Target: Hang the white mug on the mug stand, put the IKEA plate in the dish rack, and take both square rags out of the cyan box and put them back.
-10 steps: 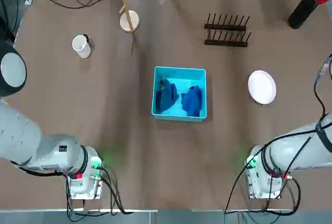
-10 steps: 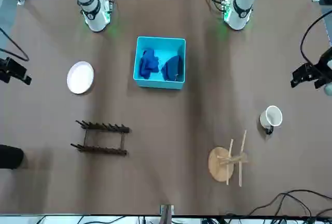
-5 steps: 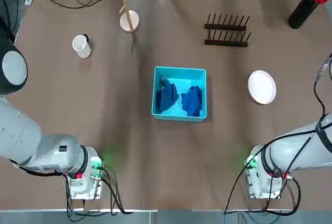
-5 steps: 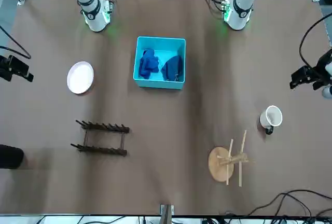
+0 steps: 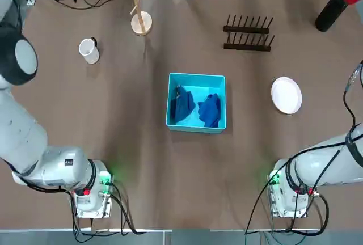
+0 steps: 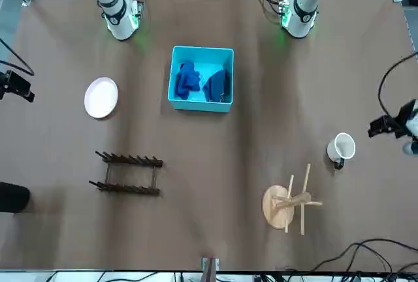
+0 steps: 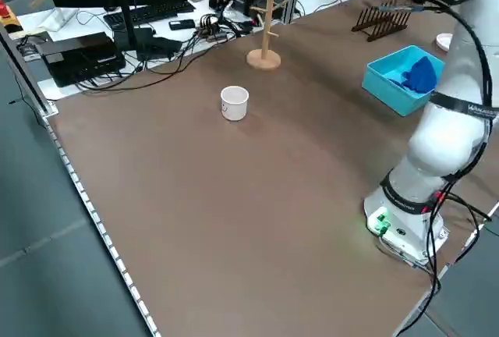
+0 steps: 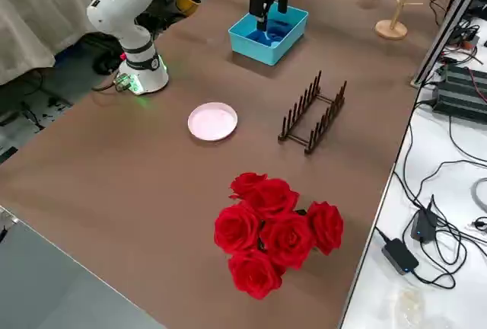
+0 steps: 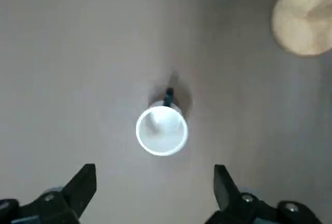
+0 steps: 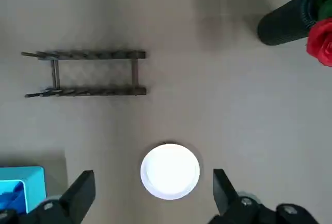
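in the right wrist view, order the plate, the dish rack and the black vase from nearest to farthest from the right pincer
1. IKEA plate, just above the open right pincer, between its fingers.
2. Dish rack, farther out, toward the cyan box's side.
3. Black vase, far corner, holding roses.

mug stand (image 5: 140, 8) top cut off, vase (image 5: 333, 4) cropped
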`<action>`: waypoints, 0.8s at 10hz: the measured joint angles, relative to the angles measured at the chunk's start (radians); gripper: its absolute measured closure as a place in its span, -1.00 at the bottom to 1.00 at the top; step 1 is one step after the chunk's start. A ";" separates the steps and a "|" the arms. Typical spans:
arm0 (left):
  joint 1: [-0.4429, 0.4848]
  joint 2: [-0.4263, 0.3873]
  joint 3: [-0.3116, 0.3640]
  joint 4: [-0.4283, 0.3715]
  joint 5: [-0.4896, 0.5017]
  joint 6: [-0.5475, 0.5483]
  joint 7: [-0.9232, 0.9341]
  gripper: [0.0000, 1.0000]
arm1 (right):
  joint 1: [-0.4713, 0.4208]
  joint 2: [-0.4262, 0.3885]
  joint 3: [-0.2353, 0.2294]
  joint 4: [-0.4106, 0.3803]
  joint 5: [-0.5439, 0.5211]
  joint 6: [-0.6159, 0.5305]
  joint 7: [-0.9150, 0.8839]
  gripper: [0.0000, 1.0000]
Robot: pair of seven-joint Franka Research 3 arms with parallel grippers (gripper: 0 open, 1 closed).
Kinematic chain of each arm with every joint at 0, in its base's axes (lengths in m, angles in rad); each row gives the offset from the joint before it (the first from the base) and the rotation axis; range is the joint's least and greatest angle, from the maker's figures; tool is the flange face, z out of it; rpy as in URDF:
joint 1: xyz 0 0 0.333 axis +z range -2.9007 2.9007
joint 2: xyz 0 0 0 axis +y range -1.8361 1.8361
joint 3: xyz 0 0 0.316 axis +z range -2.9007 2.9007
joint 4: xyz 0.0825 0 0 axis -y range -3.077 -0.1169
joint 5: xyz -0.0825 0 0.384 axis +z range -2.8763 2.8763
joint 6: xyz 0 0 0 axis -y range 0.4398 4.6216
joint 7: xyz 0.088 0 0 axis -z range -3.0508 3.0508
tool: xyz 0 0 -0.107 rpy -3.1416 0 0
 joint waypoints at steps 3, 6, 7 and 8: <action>0.017 0.144 0.061 -0.022 -0.071 0.121 0.144 -0.96 | 0.000 0.000 0.000 -0.003 -0.001 -0.001 0.000 -1.00; 0.026 0.215 0.074 -0.099 -0.086 0.225 0.245 -0.95 | 0.004 0.006 0.002 -0.010 -0.001 -0.006 -0.018 -1.00; 0.027 0.219 0.077 -0.133 -0.086 0.237 0.290 -0.95 | 0.007 0.013 0.003 -0.019 -0.001 -0.014 -0.038 -1.00; 0.027 0.220 0.079 -0.167 -0.086 0.249 0.334 -0.93 | 0.012 0.020 0.003 -0.036 0.000 -0.025 -0.051 -1.00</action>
